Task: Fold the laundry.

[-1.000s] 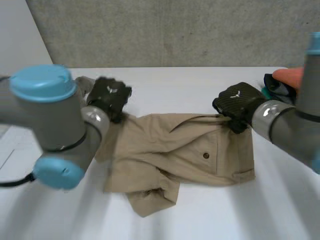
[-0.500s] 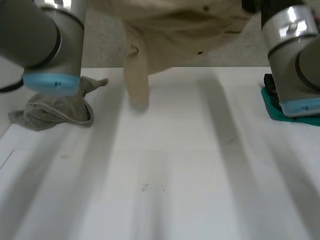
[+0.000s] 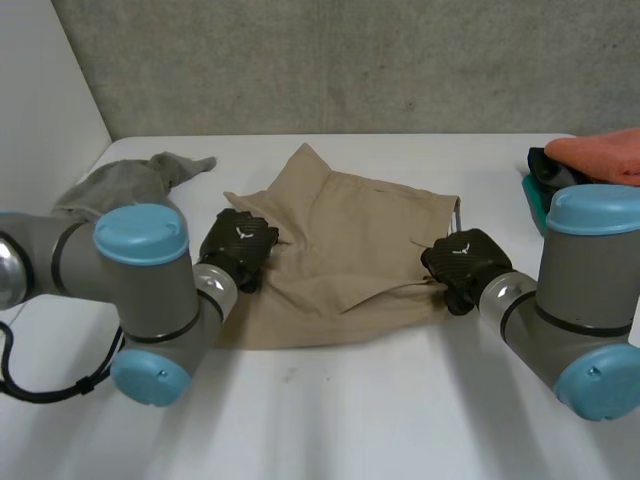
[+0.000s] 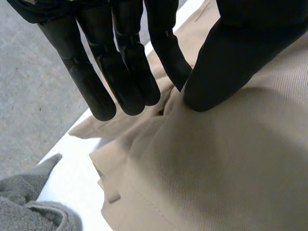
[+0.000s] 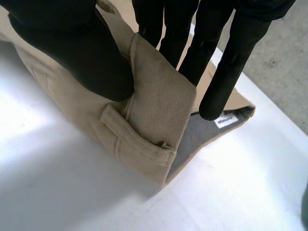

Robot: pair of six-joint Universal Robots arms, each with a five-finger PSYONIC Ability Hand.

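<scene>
Khaki trousers back down on table.

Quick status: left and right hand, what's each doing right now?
Left hand: shut, straight fingers and thumb pinching a fold at one edge of the beige garment.
Right hand: shut, pinching the beige garment's waistband beside a belt loop.

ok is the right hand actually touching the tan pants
Touching. The right wrist view shows the right hand pinching a fold of the tan pants by a belt loop, thumb on one side, fingers on the other.
</scene>
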